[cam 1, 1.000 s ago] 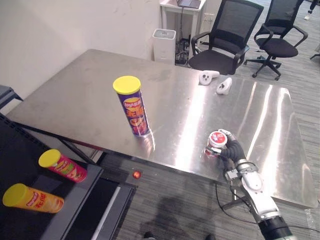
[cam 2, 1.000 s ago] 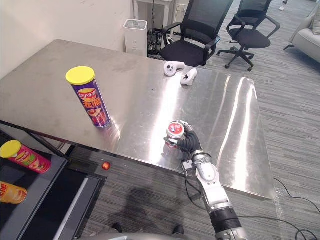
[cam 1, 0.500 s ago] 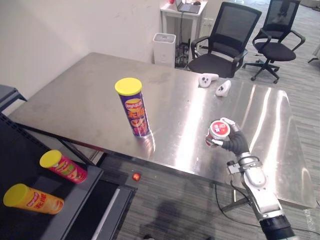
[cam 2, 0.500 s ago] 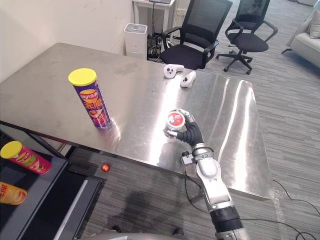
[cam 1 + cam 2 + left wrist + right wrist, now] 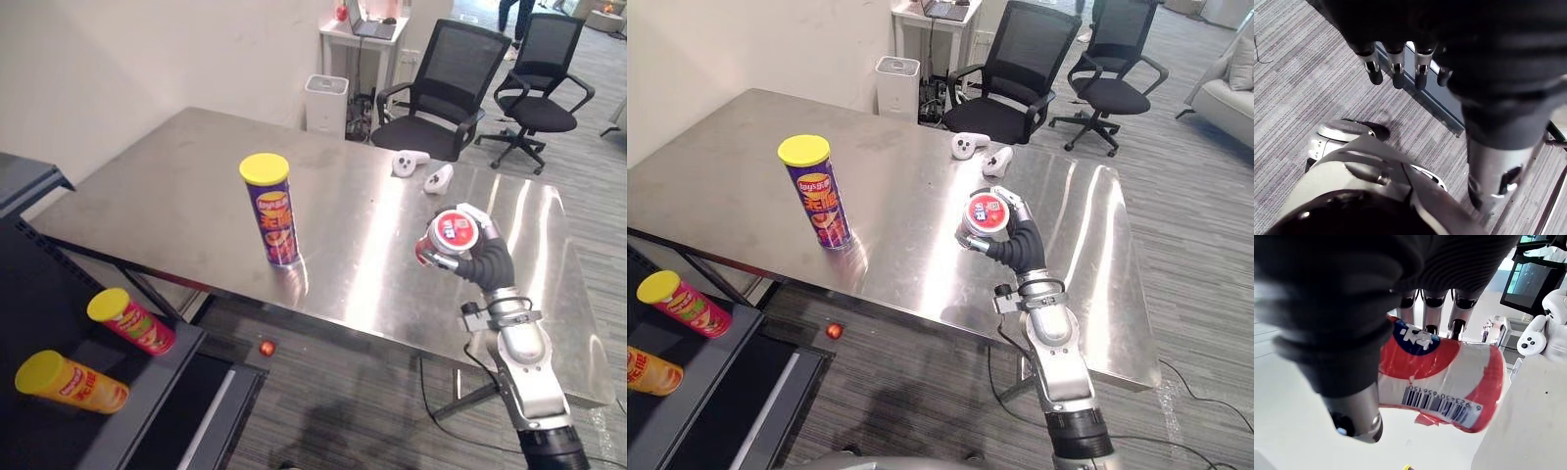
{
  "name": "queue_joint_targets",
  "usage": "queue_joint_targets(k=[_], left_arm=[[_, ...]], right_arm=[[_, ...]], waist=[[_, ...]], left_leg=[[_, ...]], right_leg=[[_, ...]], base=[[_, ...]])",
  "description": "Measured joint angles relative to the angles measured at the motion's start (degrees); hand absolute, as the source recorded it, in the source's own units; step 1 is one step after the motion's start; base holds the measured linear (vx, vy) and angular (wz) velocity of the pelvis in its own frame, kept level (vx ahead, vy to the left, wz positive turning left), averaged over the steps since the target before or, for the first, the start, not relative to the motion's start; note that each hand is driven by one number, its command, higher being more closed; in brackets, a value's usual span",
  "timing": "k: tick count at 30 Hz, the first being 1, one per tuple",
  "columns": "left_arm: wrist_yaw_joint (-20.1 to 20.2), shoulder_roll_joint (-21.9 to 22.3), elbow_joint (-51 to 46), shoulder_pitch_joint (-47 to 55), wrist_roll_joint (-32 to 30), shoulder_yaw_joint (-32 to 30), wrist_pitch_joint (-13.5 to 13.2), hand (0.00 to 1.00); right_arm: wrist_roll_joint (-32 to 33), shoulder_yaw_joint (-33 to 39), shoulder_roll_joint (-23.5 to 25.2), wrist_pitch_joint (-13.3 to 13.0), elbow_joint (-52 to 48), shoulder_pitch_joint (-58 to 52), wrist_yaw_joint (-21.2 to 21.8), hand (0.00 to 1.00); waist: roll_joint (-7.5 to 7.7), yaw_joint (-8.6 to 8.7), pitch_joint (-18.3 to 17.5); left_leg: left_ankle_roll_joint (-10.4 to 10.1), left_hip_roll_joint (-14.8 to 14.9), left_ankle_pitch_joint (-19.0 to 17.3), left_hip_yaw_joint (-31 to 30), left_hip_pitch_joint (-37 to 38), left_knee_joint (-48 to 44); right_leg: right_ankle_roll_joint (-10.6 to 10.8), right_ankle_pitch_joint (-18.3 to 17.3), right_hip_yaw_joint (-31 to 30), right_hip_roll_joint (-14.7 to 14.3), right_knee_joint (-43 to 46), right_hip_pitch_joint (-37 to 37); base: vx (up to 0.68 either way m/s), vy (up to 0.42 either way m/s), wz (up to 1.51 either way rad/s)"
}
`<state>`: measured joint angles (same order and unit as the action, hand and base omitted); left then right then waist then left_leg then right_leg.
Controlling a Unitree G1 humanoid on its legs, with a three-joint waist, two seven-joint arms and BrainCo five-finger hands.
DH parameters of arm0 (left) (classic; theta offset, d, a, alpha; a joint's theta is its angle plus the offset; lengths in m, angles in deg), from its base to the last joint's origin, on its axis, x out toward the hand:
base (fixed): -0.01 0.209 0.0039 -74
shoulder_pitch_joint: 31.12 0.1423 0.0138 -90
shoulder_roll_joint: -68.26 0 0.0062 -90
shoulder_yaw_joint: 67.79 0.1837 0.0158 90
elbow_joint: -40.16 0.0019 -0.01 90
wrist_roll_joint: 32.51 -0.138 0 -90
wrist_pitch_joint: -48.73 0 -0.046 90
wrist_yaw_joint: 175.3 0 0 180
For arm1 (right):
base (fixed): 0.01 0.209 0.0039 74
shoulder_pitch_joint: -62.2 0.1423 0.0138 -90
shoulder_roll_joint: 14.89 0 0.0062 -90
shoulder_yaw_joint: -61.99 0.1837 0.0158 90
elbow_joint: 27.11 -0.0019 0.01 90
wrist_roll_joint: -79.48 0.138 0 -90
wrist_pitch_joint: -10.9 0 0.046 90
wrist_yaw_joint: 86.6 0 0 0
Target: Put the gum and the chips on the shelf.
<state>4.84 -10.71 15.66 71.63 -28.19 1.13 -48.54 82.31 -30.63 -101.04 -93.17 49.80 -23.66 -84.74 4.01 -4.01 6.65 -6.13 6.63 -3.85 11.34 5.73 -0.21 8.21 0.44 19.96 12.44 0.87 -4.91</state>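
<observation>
The steel table [image 5: 176, 186] stood before you, with the black shelf [image 5: 39, 284] low on the near left. A pink can [image 5: 130, 320] and an orange can [image 5: 71, 380] already stood upright on that shelf. The purple chips can [image 5: 273, 211] stood upright near the table's middle, untouched. Your right hand [image 5: 482, 262] was curled round the red-and-white gum canister [image 5: 449, 233], and that was the change. A second before, the canister sat on the table by the near right edge. Now it was lifted clear of the surface, its lid tipped toward you. The grasp looked secure, so the carry left to the shelf was likely next. Your left hand [image 5: 1397, 66] hung over the floor, fingers relaxed and empty.
</observation>
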Motion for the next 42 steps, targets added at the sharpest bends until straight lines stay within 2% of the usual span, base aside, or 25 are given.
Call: queue_joint_targets(k=[3, 6, 9, 10, 11, 12, 13, 15, 16, 17, 18, 19, 20, 21, 22, 23, 25, 30, 34, 35, 36, 37, 38, 41, 42], left_arm=[[0.0, 0.4, -0.1, -0.2, 2.2, -1.3, 0.2, 0.00], [-0.1, 0.7, -0.1, -0.3, 4.5, -1.2, 0.2, 0.00], [-0.2, 1.2, -0.3, -0.5, 4.5, 0.1, 0.2, 0.00], [-0.4, 1.6, -0.7, -0.4, 4.4, 0.6, 0.2, 0.00], [-0.4, 2.2, -0.5, -0.3, 4.4, 0.6, 0.4, 0.00], [-0.4, 2.1, -0.2, -0.4, 4.5, 0.4, 0.4, 0.00], [-0.9, 1.5, 0.6, -1.3, 4.6, -0.5, 0.4, 0.00], [-1.3, 3.3, 0.7, -1.3, 4.8, -2.4, 0.5, 0.00], [-1.6, 4.0, 0.6, 0.2, 5.2, -3.1, 0.5, 0.00], [-1.7, 4.6, 0.3, 0.8, 5.6, -2.8, 0.6, 0.00], [-1.8, 4.7, -0.7, 0.6, 5.6, -2.4, 0.4, 0.00], [-1.8, 3.5, -2.2, 0.0, 5.6, -2.8, 0.1, 0.00], [-1.9, 2.7, -1.3, -2.5, 5.5, -5.1, 0.6, 0.00], [-1.9, 3.0, -1.3, -2.6, 5.4, -5.3, 0.6, 0.00], [-1.8, 3.9, -1.0, -2.5, 4.3, -5.4, 0.4, 0.00], [-1.7, 4.9, -0.5, -2.3, 3.4, -5.4, 0.5, 0.00], [-1.8, 4.8, -0.1, -1.8, 2.3, -5.1, 0.7, 0.00], [-2.2, 3.5, 0.2, -1.6, 1.0, -2.3, 0.5, 0.00], [-2.2, 2.4, 0.9, -1.8, 1.1, 0.9, 0.3, 0.00], [-2.2, 2.1, 1.4, -2.1, 1.1, 1.6, 0.2, 0.00], [-2.2, 2.0, 1.6, -2.2, 1.1, 1.8, 0.2, 0.00], [-2.3, 1.4, 1.7, -2.3, 1.1, 3.1, 0.2, 0.00], [-2.3, 0.3, 1.7, -2.7, 1.1, 4.7, 0.1, 0.00], [-2.5, -1.5, 2.0, -3.0, 1.2, 5.0, 0.1, 0.00], [-2.5, -1.5, 2.0, -3.0, 1.3, 4.9, 0.1, 0.00]], right_arm=[[0.9, -0.3, 0.4, 0.0, 0.6, 0.0, 0.0, 1.00], [2.3, -1.6, 0.5, 0.0, 1.6, 0.6, -0.1, 1.00], [2.7, -2.5, 0.6, 0.0, 3.0, 2.5, -0.2, 1.00], [2.7, -2.5, 0.2, 0.0, 3.1, 4.2, -0.4, 1.00], [2.7, -2.4, -0.2, 0.0, 3.2, 5.4, -0.5, 1.00], [2.7, -2.4, -0.2, 0.0, 3.1, 5.6, -0.7, 1.00], [2.7, -1.6, -0.3, -0.3, 3.2, 6.0, -1.5, 1.00], [2.2, 0.6, -0.1, -0.3, 5.1, 7.1, -3.2, 1.00], [2.1, 2.0, 0.1, -0.2, 5.0, 6.7, -4.3, 1.00], [2.1, 3.9, -0.4, -0.5, 4.4, 6.1, -5.2, 1.00], [2.1, 5.5, -0.5, -0.6, 4.5, 6.0, -5.5, 1.00], [1.6, 8.1, -0.1, -0.5, 4.4, 4.8, -6.1, 1.00], [1.5, 10.1, 0.2, -0.5, 4.1, 3.9, -6.3, 1.00], [1.5, 10.8, 0.2, -0.4, 4.1, 3.2, -6.5, 1.00], [1.5, 12.5, 0.5, -0.3, 4.0, 1.7, -6.7, 1.00], [1.5, 14.0, 0.6, -0.3, 3.8, 0.6, -6.7, 1.00], [0.9, 14.5, 1.1, -0.3, 2.0, -0.9, -6.6, 1.00], [-0.7, 13.6, 3.1, -0.4, -0.6, -1.6, -6.7, 1.00], [-2.6, 13.3, 3.1, -0.3, -0.1, -1.7, -7.8, 1.00], [-2.8, 13.3, 2.9, -0.3, 0.5, -1.7, -8.1, 1.00], [-2.8, 13.3, 2.9, -0.3, 0.5, -1.7, -8.1, 1.00], [-2.8, 13.2, 2.9, -0.3, 0.7, -1.7, -8.2, 1.00], [-2.9, 12.6, 2.9, -0.3, 1.2, -1.8, -7.6, 1.00], [-3.1, 11.7, 3.0, -0.2, 0.5, -3.7, -6.6, 1.00], [-3.2, 11.6, 3.0, -0.3, 0.2, -4.3, -6.5, 1.00]], waist=[[-0.59, -0.91, 0.3], [-1.34, -1.23, 0.7], [-2.55, -1.34, 1.1], [-3.90, -2.04, 1.7], [-5.07, -3.14, 2.1], [-5.00, -3.48, 2.0], [-3.72, -2.91, 1.9], [-4.44, -3.12, 2.4], [-5.39, -2.97, 2.2], [-7.53, -1.67, 1.0], [-7.75, -1.03, 0.8], [-5.24, -0.07, -0.6], [-5.19, 0.49, -0.2], [-5.15, 0.58, 0.0], [-5.85, 1.22, -0.1], [-6.66, 2.13, -0.4], [-7.90, 2.20, -1.0], [-6.37, 1.86, -0.5], [-6.35, 2.17, -0.4], [-6.35, 2.25, -0.4], [-6.31, 2.25, -0.4], [-5.76, 2.25, -0.1], [-5.30, 2.30, 0.3], [-4.10, 2.57, 0.4], [-4.00, 2.63, 0.5]], left_leg=[[0.0, 1.0, -2.7, -2.6, -4.6, -7.4], [-0.3, 1.3, -2.2, -7.0, -7.9, -9.6], [-1.1, 0.8, 3.0, -14.2, -11.7, -5.5], [-0.9, 1.2, 4.1, -15.5, -12.5, -2.9], [1.6, 2.9, 2.8, -12.2, -13.3, -0.8], [5.2, 3.5, 1.0, -8.7, -13.7, -0.3], [10.8, 4.5, -1.1, -1.5, -16.0, -3.3], [13.1, 7.1, 0.5, 8.7, -18.9, -18.3], [13.2, 7.8, 2.5, 13.3, -16.8, -24.5], [11.5, 7.5, 4.0, 16.6, -16.7, -22.4], [12.0, 6.7, 5.9, 17.2, -16.7, -19.7], [10.7, 2.0, 12.5, 15.5, -14.6, -7.0], [10.4, 4.4, 4.4, 19.8, -14.8, -14.8], [8.4, 5.8, 2.2, 21.6, -14.3, -17.6], [5.1, 6.1, 0.8, 23.3, -10.9, -15.8], [3.2, 4.6, 1.0, 22.8, -9.0, -9.7], [3.4, 2.6, 1.5, 23.2, -7.3, -1.7], [5.7, -1.8, 4.7, 20.3, -7.8, 4.8], [7.4, -4.9, 5.5, 17.0, -7.5, 6.0], [8.1, -6.0, 4.9, 14.8, -7.3, 6.0], [8.3, -6.2, 4.8, 14.3, -7.2, 6.0], [8.8, -7.2, 4.6, 12.3, -6.7, 6.0], [9.3, -7.3, 4.7, 9.5, -6.8, 5.8], [9.2, -7.4, 4.8, 3.9, -6.4, 6.0], [9.2, -7.7, 4.8, 2.9, -6.2, 6.0]], right_leg=[[-0.1, -1.6, 1.6, 0.0, 2.2, 0.6], [-0.4, -1.8, 5.4, -0.5, 2.2, 0.3], [-1.2, -2.8, 13.3, -0.8, 2.7, 0.8], [-2.5, -3.6, 15.7, -0.9, 4.9, 1.8], [-3.0, -3.8, 17.8, -1.6, 5.2, 2.2], [-3.2, -3.4, 18.9, -1.9, 3.9, 2.2], [-4.1, -2.8, 22.0, -1.7, -0.1, 1.0], [-5.0, -3.4, 25.2, 0.8, 2.5, 1.4], [-4.5, -3.2, 26.5, 1.4, 3.9, 0.5], [-4.6, -3.4, 29.1, 1.3, 5.5, 0.6], [-5.1, -3.6, 30.0, 1.6, 5.8, 0.9], [-6.0, -3.8, 30.9, 0.9, 0.8, 2.1], [-5.3, -1.6, 35.0, -0.2, -0.4, 1.3], [-5.4, -1.7, 36.4, -0.4, 0.2, 1.3], [-5.5, -1.7, 39.3, -0.6, 0.9, 0.7], [-5.4, -1.7, 42.2, -0.8, 1.2, 0.0], [-5.0, -1.4, 45.3, -0.9, 1.3, -0.4], [-4.2, 1.5, 50.1, 1.1, 0.5, -0.5], [-4.2, 1.5, 52.6, 6.1, 6.5, -1.6], [-5.4, 0.8, 52.7, 9.0, 11.3, -2.1], [-5.9, 0.4, 52.1, 9.7, 12.7, -2.0], [-9.1, -1.2, 45.2, 12.7, 18.6, -0.4], [-9.2, -5.6, 26.8, 11.3, 23.6, 5.0], [-6.5, -9.1, 5.4, 2.9, 23.9, 9.0], [-6.3, -9.4, 3.3, 1.7, 23.6, 9.5]], base=[[-0.08, -0.026, 0.28], [-0.08, -0.050, 0.71], [-0.15, -0.088, 1.34], [-0.17, -0.090, 0.82], [-0.20, -0.120, 0.92], [-0.15, -0.141, 1.18], [-0.14, -0.081, 1.26], [-0.07, 0.015, 0.89], [0.02, 0.051, 0.87], [0.01, 0.041, 1.11], [-0.10, 0.025, 1.51], [-0.16, -0.021, 1.63], [-0.16, -0.056, 1.54], [-0.12, -0.044, 1.44], [-0.12, 0.063, 1.26], [-0.17, 0.177, 1.20], [-0.18, 0.229, 0.87], [-0.14, 0.162, 0.56], [-0.06, 0.121, 0.43], [0.00, 0.116, 0.59], [0.04, 0.158, 0.69], [0.07, 0.188, 0.73], [0.08, 0.164, 0.87], [0.05, 0.023, 0.97], [0.10, -0.024, 1.11]])
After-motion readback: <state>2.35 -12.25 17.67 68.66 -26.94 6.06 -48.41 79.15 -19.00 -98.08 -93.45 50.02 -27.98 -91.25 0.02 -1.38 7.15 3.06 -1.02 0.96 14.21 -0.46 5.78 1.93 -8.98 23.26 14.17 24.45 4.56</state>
